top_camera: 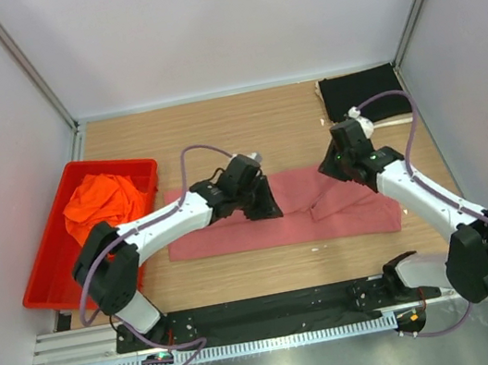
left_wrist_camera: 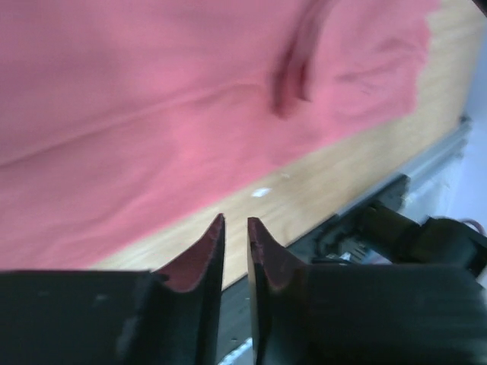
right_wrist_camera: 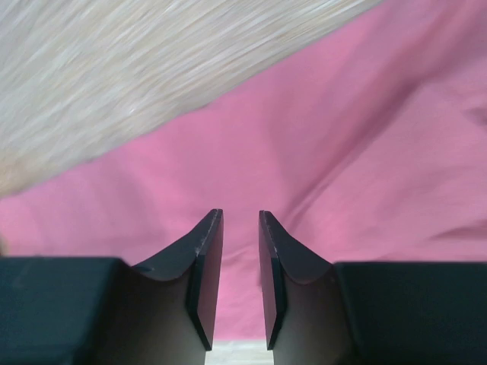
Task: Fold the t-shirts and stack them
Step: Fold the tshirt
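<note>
Rose-red shirt [top_camera: 279,223] lies flat mid-bench, already narrowed to a band, its long axis running left to right across the bench [top_camera: 217,131]. Left pincer [left_wrist_camera: 236,220] sits over the band's centre line near the middle. Its fingers are drawn close with a slim gap, and we see no cloth between them. Right pincer [right_wrist_camera: 240,214] hangs over the far edge further right, close by a diagonal crease. It shows a wider gap and is also empty. Each arm is nearer its own half of the band. We judge the next fold goes end over end, so a grip has to reach the short ends. Orange shirt [top_camera: 102,201] is heaped in the red tray [top_camera: 50,280] at left. Black shirt [top_camera: 360,93] is folded in the far right corner.
</note>
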{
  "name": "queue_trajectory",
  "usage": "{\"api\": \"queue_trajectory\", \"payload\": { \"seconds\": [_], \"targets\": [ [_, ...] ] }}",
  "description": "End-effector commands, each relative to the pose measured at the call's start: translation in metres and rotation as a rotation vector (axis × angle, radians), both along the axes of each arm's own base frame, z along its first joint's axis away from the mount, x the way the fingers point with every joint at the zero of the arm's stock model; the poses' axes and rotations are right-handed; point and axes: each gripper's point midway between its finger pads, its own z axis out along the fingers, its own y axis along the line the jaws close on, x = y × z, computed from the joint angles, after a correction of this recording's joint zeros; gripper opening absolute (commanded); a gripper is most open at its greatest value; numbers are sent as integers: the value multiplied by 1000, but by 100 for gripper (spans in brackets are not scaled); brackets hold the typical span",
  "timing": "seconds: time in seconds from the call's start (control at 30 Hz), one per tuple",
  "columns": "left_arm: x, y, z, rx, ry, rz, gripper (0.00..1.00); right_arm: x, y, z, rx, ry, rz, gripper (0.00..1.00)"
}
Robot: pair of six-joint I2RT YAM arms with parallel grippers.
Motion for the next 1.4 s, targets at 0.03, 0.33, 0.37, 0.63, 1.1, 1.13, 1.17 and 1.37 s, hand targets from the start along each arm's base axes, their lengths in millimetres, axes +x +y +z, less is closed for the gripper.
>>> {"api": "queue_trajectory", "payload": {
  "seconds": [0.03, 0.33, 0.37, 0.63, 1.1, 1.13, 1.17, 1.37],
  "targets": [
    [-2, -72, 45, -209, -88, -122, 9, 2, -55, 11, -43, 14, -137, 27],
    [16, -146, 29, -304, -81, -174, 0, 9, -105, -32, -66, 144, -262, 22],
    [19, -148, 24, -295, -82, -170, 0, 7, -107, -38, -68, 164, -277, 22],
    [38, -124, -68, -44, -21, -62, 0, -22, -147, -92, -141, 300, -451, 21],
    [30, -99, -21, -46, -1, -65, 11, -35, -160, -59, -139, 233, -587, 32],
    [30, -98, -15, -46, 3, -70, 13, -32, -162, -56, -147, 226, -588, 33],
    [30, -97, -9, -51, -1, -87, 17, -25, -163, -48, -144, 207, -596, 33],
    [46, -61, 4, 41, -31, -67, 20, -1, -145, -46, -34, 212, -566, 33]
  ]
}}
